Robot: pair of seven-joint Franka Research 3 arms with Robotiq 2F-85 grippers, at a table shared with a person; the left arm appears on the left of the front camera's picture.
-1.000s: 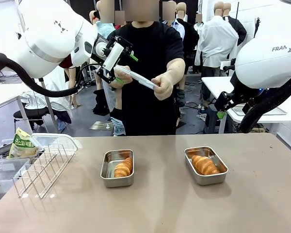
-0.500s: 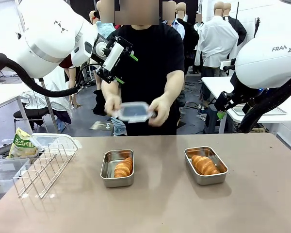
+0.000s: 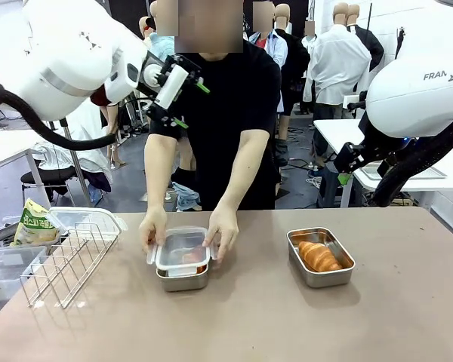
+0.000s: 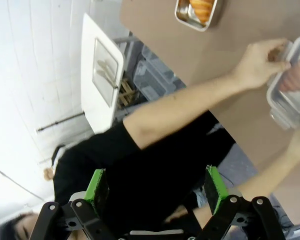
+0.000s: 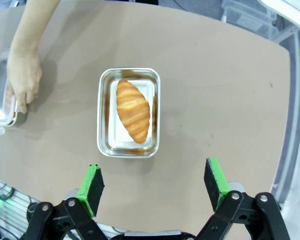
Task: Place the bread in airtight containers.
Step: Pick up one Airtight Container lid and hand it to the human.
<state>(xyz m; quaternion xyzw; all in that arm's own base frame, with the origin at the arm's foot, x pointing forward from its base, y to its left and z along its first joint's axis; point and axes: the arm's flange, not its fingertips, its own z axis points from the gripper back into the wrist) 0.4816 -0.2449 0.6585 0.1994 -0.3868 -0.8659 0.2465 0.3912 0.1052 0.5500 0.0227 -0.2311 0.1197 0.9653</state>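
Near side: right tub sits lidless, one croissant inside, under my right gripper, jaws wide and empty. Beside it the person's hands press a translucent lid onto the left tub, its croissant dim beneath. My left gripper hangs high, spread, holding nothing, I judge to leave them room.

Lid lowered from the air onto the left container, person's hands now pressing its edges

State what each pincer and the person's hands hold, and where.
Left pincer and right pincer: open, empty. The person's hands grip the lid by its two side edges, on the left container.
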